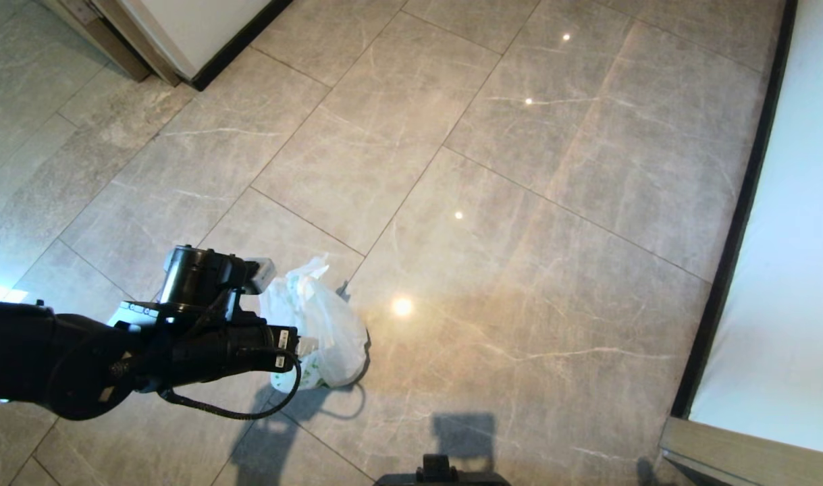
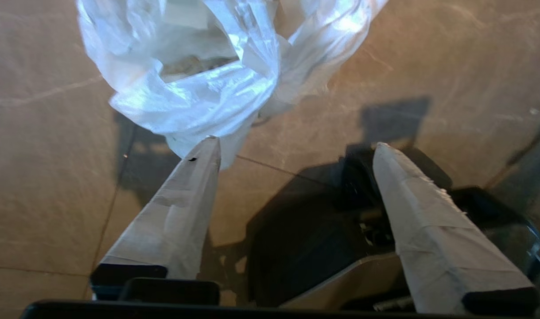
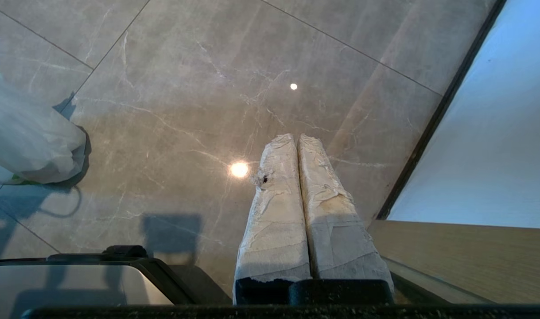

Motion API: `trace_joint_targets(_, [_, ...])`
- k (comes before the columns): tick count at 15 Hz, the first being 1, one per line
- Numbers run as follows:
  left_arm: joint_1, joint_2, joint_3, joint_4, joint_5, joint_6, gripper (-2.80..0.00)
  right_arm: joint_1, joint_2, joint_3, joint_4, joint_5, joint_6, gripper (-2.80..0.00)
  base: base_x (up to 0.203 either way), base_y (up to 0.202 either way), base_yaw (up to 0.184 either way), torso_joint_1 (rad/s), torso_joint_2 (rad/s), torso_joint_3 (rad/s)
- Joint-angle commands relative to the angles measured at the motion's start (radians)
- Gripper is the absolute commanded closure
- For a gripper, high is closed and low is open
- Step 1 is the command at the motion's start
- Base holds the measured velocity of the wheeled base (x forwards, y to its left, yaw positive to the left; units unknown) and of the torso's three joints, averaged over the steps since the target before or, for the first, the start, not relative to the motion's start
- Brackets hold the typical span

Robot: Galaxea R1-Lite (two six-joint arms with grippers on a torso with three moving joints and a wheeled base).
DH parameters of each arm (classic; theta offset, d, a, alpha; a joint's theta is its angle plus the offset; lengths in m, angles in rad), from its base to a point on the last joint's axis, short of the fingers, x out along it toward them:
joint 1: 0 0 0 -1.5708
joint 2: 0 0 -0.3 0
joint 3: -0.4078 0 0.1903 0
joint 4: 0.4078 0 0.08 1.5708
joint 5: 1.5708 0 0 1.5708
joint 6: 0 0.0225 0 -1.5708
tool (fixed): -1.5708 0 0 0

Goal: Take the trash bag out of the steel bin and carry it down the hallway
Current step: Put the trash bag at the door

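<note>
One trash bag (image 1: 320, 331), thin white plastic with green print, sits on the glossy grey-beige marbled tiles of the hallway (image 1: 519, 202). Its crumpled top points up and its lower body bulges toward the robot's right. It casts a dark shadow on the tile beside it.

Left gripper (image 2: 296, 150): set just above and beside the bag, on the bag's left as the head view shows it. Its two tape-wrapped fingers (image 2: 181, 208) stand wide apart with bare floor between them. One fingertip lies at the bag's lower fold in the left wrist view; whether it touches the plastic cannot be told. Nothing is clamped between the fingers. The black left arm (image 1: 80, 364) reaches in from the head view's left edge, with a black cable (image 1: 235, 412) looping under the wrist.

Right gripper (image 3: 296, 141): well apart from the bag, on the bag's right, hanging over bare tile. Its two taped fingers are pressed together along their whole length and hold nothing.

Cream wall (image 1: 789, 236) with a black baseboard (image 1: 742, 223): far to the bag's right. A second wall corner (image 1: 202, 34) with a black baseboard lies beyond the bag, at the head view's upper left.

Ceiling lights reflect as bright spots (image 1: 402, 306) on the tile, the largest just to the bag's right. Part of the robot's base (image 3: 75, 283) shows in the right wrist view, nearer the robot than the bag.
</note>
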Motion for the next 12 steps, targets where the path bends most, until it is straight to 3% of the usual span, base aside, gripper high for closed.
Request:
trace_joint_targets(1, [0.0, -0.042, 0.02, -0.001, -0.013, -0.002, -2.8, 0.0, 0.0, 0.038, 0.0, 0.0, 0.0, 0.0, 0.0, 0.0, 0.0, 0.0, 0.0, 0.0])
trace_joint_targets(4, [-0.001, -0.159, 0.046, 0.02, -0.018, -0.006, -2.8, 0.0, 0.0, 0.038, 0.0, -0.001, 0.0, 0.0, 0.0, 0.0, 0.0, 0.0, 0.0, 0.0])
trace_joint_targets(9, [0.03, -0.505, 0.04, 0.274, -0.022, -0.03, -2.8, 0.0, 0.0, 0.037, 0.0, 0.001, 0.0, 0.0, 0.0, 0.0, 0.0, 0.0, 0.0, 0.0])
trace_joint_targets(10, [0.037, -0.586, 0.033, 0.345, -0.016, -0.031, 0.0, 0.0, 0.0, 0.037, 0.0, 0.001, 0.0, 0.0, 0.0, 0.0, 0.0, 0.0, 0.0, 0.0])
trace_joint_targets(12, [0.045, -0.761, 0.021, 0.508, 0.0, -0.032, 0.0, 0.0, 0.0, 0.038, 0.0, 0.001, 0.0, 0.0, 0.0, 0.0, 0.0, 0.0, 0.0, 0.0])
